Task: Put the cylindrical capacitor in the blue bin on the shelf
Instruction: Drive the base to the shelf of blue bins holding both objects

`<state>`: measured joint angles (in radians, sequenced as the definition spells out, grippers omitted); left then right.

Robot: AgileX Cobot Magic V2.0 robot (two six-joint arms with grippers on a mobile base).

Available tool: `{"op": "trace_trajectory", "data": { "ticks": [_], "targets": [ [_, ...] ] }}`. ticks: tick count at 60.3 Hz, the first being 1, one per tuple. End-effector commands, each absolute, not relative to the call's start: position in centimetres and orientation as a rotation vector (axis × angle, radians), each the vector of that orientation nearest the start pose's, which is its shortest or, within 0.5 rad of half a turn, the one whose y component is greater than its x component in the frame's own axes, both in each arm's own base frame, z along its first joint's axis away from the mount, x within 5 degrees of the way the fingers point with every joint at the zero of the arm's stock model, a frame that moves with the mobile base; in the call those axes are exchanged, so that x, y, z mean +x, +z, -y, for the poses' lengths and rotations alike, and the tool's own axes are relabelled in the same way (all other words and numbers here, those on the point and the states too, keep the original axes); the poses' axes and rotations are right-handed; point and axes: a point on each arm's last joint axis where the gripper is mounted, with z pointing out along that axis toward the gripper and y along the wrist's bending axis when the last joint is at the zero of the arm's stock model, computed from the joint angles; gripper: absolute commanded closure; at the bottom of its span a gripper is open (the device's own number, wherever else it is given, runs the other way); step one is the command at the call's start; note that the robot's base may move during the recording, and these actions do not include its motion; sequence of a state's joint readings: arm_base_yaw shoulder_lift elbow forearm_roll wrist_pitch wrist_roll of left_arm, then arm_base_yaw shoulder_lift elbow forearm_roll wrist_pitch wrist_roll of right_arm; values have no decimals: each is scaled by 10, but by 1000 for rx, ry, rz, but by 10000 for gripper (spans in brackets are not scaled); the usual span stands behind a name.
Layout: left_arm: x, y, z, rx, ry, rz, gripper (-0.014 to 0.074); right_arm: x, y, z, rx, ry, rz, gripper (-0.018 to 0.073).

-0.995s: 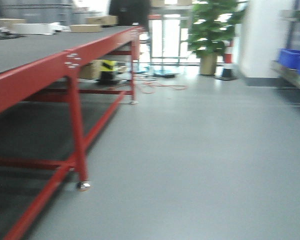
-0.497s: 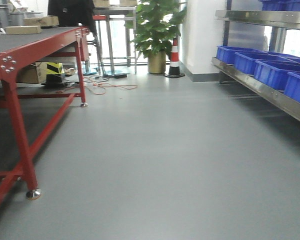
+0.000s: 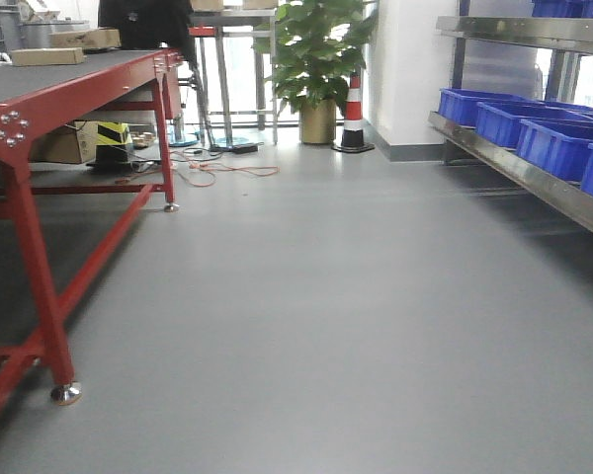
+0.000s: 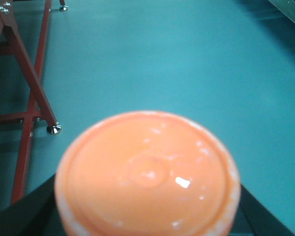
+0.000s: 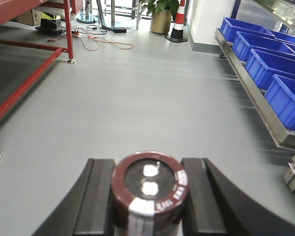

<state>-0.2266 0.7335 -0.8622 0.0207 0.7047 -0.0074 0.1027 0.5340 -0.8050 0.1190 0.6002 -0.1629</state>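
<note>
The cylindrical capacitor (image 5: 150, 189), dark brown with a pale stripe and two silvery terminals on its end, sits between the black fingers (image 5: 96, 196) of my right gripper (image 5: 150, 199), which is shut on it above the grey floor. The shelf (image 5: 250, 93), a steel rack, runs along the right with a row of blue bins (image 5: 265, 56) on its low level. In the front view the shelf (image 3: 534, 183) and blue bins (image 3: 549, 138) stand at the right edge. My left gripper (image 4: 147, 206) holds a round orange-topped object (image 4: 147, 172) that fills the left wrist view.
A red-legged table (image 3: 20, 109) with cardboard boxes on it stands at the left, its foot (image 3: 65, 393) near me. A potted plant (image 3: 316, 59), a traffic cone (image 3: 354, 114) and loose cables (image 3: 217, 170) lie ahead. Grey floor (image 3: 326, 296) stretches between table and shelf.
The front view has swung right: the red table slid to the left and the shelf with its blue bins came into view. Over the last half second the view barely shifts.
</note>
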Motion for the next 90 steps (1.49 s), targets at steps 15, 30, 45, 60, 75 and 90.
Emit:
{"op": "trace_trajectory", "data": {
  "ticks": [15,30,45,60,75,90],
  "targets": [
    [133,375,31,235,-133,-2027,707,91,389,-15,-197,73,-1774,693],
    [133,375,31,235,-133,-2027,707,91,389,-15,-197,73,-1774,693],
    [133,375,31,235,-133,-2027,707,91,389,-15,-197,73,-1774,693],
    [133,375,31,235,-133,-2027,707,91,389,-15,-197,73,-1774,693],
    [133,375,31,235,-133,-2027,707,91,389,-15,-197,73,-1774,693],
    [133,375,31,235,-133,-2027,707,91,389,-15,-197,73,-1774,693]
  ]
}}
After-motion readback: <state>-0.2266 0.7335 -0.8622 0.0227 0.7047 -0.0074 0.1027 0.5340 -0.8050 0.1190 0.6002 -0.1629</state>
